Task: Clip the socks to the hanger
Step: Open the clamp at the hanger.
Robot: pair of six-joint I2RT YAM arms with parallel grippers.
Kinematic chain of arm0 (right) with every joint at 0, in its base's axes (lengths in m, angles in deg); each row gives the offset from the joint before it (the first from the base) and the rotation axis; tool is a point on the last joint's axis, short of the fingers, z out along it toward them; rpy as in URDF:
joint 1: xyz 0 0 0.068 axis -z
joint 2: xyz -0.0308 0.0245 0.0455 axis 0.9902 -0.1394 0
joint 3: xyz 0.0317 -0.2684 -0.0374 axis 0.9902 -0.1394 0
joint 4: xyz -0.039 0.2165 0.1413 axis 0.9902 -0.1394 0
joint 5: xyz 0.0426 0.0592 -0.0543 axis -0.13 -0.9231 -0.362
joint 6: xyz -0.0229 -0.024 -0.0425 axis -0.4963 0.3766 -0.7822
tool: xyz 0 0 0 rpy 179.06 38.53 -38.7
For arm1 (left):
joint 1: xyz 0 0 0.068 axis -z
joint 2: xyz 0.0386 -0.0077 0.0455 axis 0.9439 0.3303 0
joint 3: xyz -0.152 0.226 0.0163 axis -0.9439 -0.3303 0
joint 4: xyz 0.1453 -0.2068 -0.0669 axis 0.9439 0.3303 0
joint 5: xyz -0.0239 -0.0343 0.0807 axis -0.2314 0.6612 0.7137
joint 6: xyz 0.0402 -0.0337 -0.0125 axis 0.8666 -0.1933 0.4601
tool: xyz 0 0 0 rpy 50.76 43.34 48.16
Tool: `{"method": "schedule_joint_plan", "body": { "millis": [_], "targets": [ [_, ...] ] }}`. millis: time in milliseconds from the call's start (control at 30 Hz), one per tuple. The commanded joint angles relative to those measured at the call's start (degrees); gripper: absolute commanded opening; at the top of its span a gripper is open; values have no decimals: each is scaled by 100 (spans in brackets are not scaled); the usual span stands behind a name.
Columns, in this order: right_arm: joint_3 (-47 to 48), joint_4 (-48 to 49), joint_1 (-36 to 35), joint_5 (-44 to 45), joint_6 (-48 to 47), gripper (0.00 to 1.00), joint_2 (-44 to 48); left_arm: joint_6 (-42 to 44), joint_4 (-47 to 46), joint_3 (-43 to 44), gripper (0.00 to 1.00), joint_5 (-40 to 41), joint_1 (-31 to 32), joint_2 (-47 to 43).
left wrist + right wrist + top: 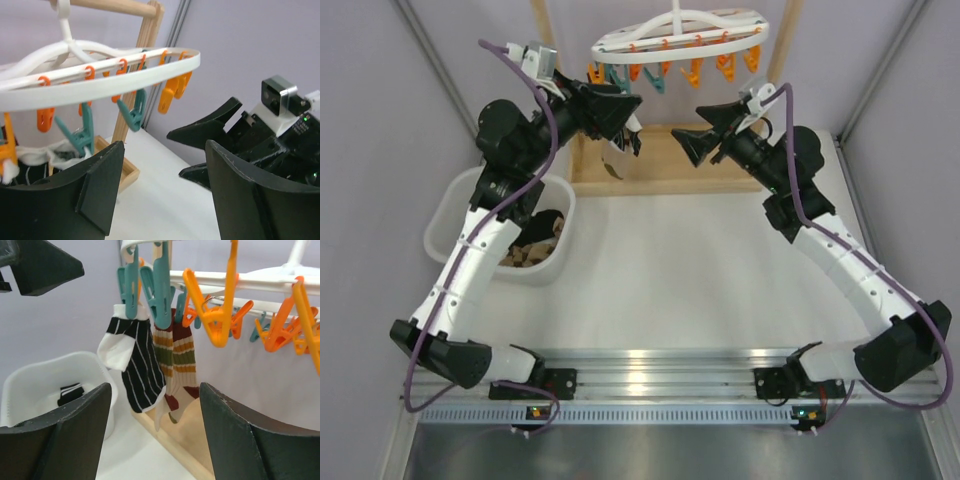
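Note:
The white oval hanger hangs from the wooden stand, with orange and teal pegs under it. In the right wrist view a black sock with thin white stripes hangs from a teal peg. Two cream, olive and orange striped socks hang beside it. A black sock with two white bands lies in the white tub. My left gripper is open and empty just below the hanger's left end. My right gripper is open and empty, facing it below the hanger's middle.
The wooden stand's base frame lies under the hanger at the back of the table. The tub at the left holds more socks. Grey walls close in on both sides.

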Motion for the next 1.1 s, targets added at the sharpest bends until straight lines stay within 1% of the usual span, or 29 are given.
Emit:
{"method": "schedule_joint_plan", "body": {
  "millis": [0,67,167,267,333,567,700,767,800,833,933,967,1067],
  "targets": [
    [440,424,-141,355,-356,70,-185,-121,-232,537,71,954,499,345],
    [572,432,-193,505,-453,68,-247,-69,-57,766,71,1428,676,520],
    [748,441,-229,620,-480,65,-379,-103,181,1021,71,1807,878,696],
    [871,520,-282,576,-488,63,-467,-313,322,1109,72,2256,905,750],
    [915,590,-299,445,-488,63,-528,-376,270,1118,72,2397,905,741],
    [1231,854,-308,243,-488,66,-845,-586,190,1057,74,2108,905,662],
    [1512,854,-308,164,-488,66,-1064,-490,155,680,78,2239,896,443],
    [1758,602,-343,251,-488,66,-1135,-324,137,547,79,2423,887,267],
    [1837,512,-369,390,-662,66,-1179,-297,172,529,79,2729,844,223],
    [1899,442,-430,470,-673,66,-1179,-271,199,538,80,2801,791,205],
    [1865,187,-649,751,-883,66,-1100,-375,304,591,79,2907,475,143],
    [1804,125,-720,857,-1101,66,-1065,-463,339,591,79,2925,396,100],
    [1627,-7,-1063,1418,-1549,65,-890,-446,383,521,79,3057,255,3]
  ]
}}
